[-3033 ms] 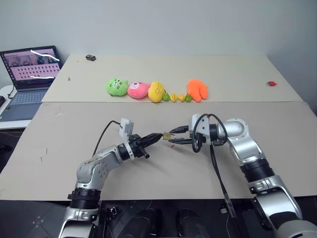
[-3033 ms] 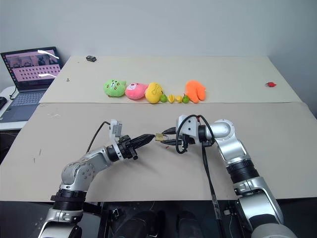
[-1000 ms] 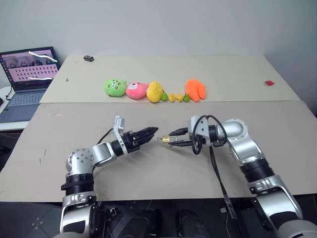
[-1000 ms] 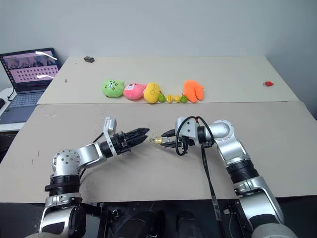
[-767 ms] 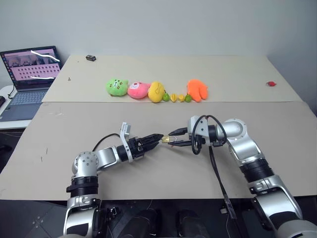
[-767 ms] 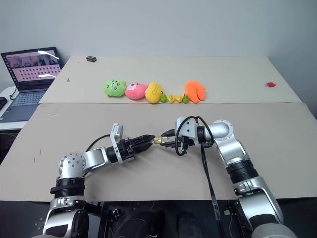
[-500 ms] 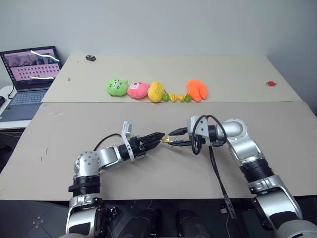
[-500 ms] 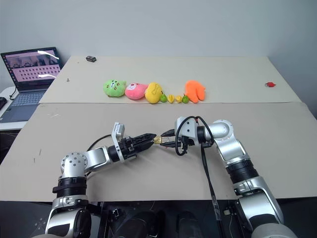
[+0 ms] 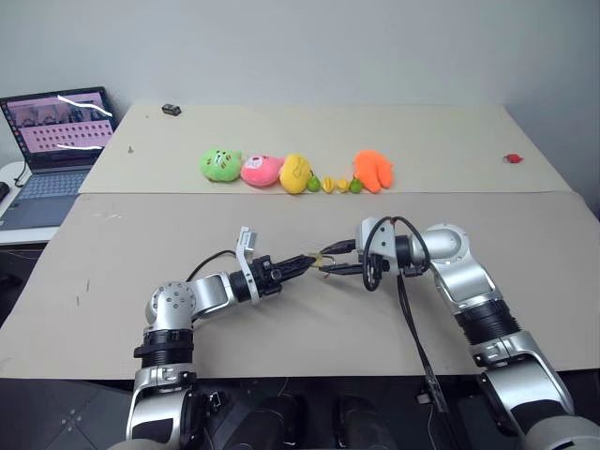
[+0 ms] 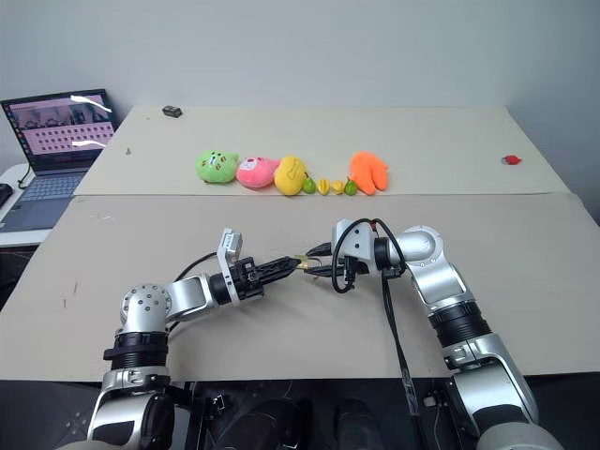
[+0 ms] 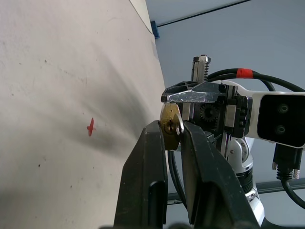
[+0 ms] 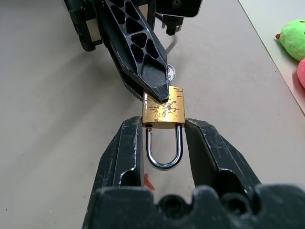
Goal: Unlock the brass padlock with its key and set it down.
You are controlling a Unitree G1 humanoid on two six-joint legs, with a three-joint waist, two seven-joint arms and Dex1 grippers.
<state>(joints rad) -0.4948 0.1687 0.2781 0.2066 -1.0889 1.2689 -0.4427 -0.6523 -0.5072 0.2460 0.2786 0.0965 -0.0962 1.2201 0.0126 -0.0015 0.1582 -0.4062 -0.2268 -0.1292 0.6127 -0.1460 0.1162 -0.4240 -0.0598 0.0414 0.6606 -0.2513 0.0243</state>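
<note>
The brass padlock [image 12: 164, 110] hangs above the table's near half, shackle [image 12: 164, 151] pointing back into my right gripper [image 12: 164, 128], which is shut on its body. From the left, my left gripper [image 11: 171, 130] meets the padlock's [image 9: 322, 263] bottom end. Its black fingers [image 12: 143, 52] are closing on the key, whose silvery round head [image 12: 170, 72] shows beside them. The two grippers [image 9: 305, 264] [image 9: 330, 262] stand tip to tip.
A row of plush toys lies at mid-table: green [image 9: 221, 164], pink [image 9: 262, 170], yellow [image 9: 296, 173], orange [image 9: 374, 171], with tiny fruits [image 9: 335, 185] between. A laptop [image 9: 56, 141] stands far left. A small red thing [image 9: 512, 158] and a dark one [image 9: 170, 110] lie at the back.
My left gripper has slid right up to the padlock's bottom end, and its fingers have gone from shut to slightly open there. The right gripper and padlock have stayed in place.
</note>
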